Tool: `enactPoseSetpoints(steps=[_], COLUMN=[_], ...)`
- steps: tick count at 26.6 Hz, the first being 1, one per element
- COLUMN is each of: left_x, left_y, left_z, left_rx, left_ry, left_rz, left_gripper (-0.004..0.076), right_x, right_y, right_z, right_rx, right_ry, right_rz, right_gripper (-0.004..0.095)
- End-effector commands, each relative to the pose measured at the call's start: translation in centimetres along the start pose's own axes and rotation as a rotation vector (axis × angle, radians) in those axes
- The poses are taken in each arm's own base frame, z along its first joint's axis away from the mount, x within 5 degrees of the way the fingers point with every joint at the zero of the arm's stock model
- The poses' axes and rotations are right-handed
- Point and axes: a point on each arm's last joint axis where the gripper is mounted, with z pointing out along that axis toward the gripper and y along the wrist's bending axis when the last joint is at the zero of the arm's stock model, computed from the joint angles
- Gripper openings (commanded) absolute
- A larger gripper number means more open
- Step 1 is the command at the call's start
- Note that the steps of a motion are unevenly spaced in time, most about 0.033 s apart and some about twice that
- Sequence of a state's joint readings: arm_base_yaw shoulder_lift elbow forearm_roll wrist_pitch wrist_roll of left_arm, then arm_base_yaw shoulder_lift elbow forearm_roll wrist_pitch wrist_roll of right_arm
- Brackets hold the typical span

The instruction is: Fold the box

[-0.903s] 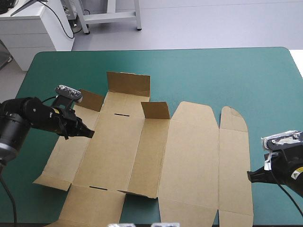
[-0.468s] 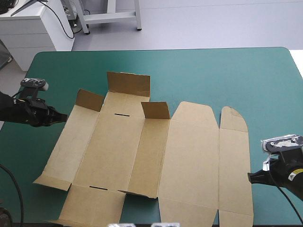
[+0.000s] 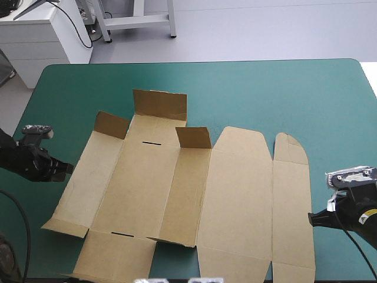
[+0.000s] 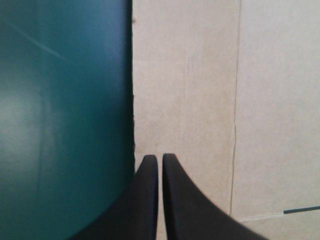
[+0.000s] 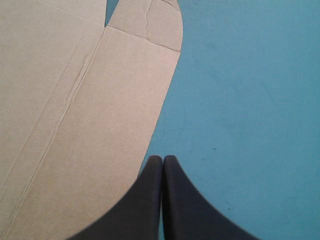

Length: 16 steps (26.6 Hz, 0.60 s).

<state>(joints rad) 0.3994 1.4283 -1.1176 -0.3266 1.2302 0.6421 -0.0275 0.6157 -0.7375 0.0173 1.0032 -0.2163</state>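
High view first: the box (image 3: 177, 188) is basically one flat brown sheet spread across the middle of the teal-green desk (image 3: 265, 88). Only three short flaps along its far side stand up; everything else lies down. The change: the left gripper (image 3: 68, 168) was out over the box's left panels a moment ago, and now it has pulled back to the sheet's left edge. The board looks the same as before, so my read is that pass didn't fold anything and the left wall still needs raising. The right gripper (image 3: 310, 219) hasn't budged and sits at the right edge, toward the near side.

Left wrist view: the black fingers are pressed together with nothing between them. The tips are just over the board's edge, teal-green cover on one side, flat panel and a crease on the other.

Right wrist view: same story, fingers closed into one point and holding nothing. They're just off the rounded flap at the right end.

As a container? Not one yet. No tray, no tucked walls, and nothing lying on the sheet. Folding has barely begun, I'd say.
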Motion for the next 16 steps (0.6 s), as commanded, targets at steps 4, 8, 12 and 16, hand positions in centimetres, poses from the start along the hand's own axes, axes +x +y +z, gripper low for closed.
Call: enactPoseSetpoints(steps=[4,8,12,16], left_x=[0.5,1.1,1.9,2.1], left_y=[1.7,3.3,4.7,5.7], left_z=[1.2,0.2,-0.2,1.3], left_rx=[0.058,0.122,0.118,0.152], left_ry=[0.036,-0.069,-0.100,-0.025], left_rz=[-0.104,-0.204,-0.261,-0.307], left_gripper=[0.0017,0.0017,0.0054,0.0516], right_x=[-1.0,-1.0,-1.0,-1.3], right_y=[-0.2,-0.2,-0.2,-0.3], right_z=[-0.5,-0.5,-0.5,-0.5], right_rx=[0.018,0.019,0.019,0.025], right_ry=[-0.073,-0.077,-0.077,-0.104], right_rz=[0.003,0.003,0.003,0.003], right_gripper=[-0.0021,-0.0021,-0.0021,-0.0021])
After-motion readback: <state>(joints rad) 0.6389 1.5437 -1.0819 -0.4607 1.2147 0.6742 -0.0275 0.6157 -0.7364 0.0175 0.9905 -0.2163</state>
